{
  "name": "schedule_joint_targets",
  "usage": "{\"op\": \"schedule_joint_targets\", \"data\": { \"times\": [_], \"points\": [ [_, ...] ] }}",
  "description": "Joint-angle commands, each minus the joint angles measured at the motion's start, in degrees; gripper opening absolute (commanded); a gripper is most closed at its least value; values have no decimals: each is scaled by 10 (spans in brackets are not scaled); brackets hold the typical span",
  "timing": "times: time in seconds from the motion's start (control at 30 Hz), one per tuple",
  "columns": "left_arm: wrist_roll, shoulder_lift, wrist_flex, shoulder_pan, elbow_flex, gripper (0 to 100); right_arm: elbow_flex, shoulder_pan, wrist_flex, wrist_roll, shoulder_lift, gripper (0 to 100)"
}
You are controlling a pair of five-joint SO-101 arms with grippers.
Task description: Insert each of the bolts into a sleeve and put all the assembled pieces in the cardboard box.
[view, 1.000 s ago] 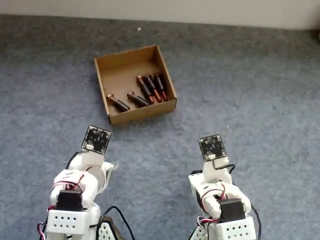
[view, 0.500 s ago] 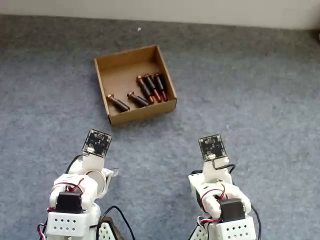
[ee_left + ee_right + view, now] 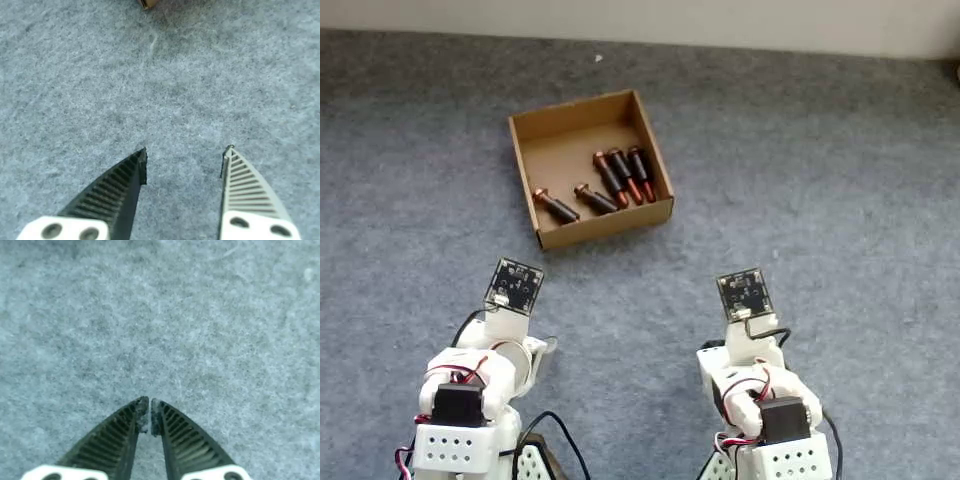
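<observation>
Five bolt-and-sleeve pieces [image 3: 625,174] lie inside the cardboard box [image 3: 605,227]. Three are side by side along its right wall and two lie slanted by the near wall. The box sits ahead of both arms, nearer the left one. Left gripper [image 3: 182,157]: jaws spread wide, holding nothing, over grey carpet [image 3: 200,75]. Right gripper [image 3: 149,412]: tips together, nothing between them. Judgement: filling appears finished; any further reach would suit the left arm.

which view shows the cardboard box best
The high view: the whole cardboard box, seen from above, with five assembled pieces inside. The left wrist view catches what looks like one corner at its edge; the right wrist view faces grey carpet.
</observation>
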Motion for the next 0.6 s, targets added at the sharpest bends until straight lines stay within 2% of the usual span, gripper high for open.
{"op": "schedule_joint_targets", "data": {
  "times": [0.0, 0.57],
  "points": [
    [-4, -1, 2, -4, 15, 256, 88, 6, 4, -2, -8, 5],
    [-3, -1, 4, -1, 15, 258, 88, 6, 4, -2, -8, 5]
  ]
}}
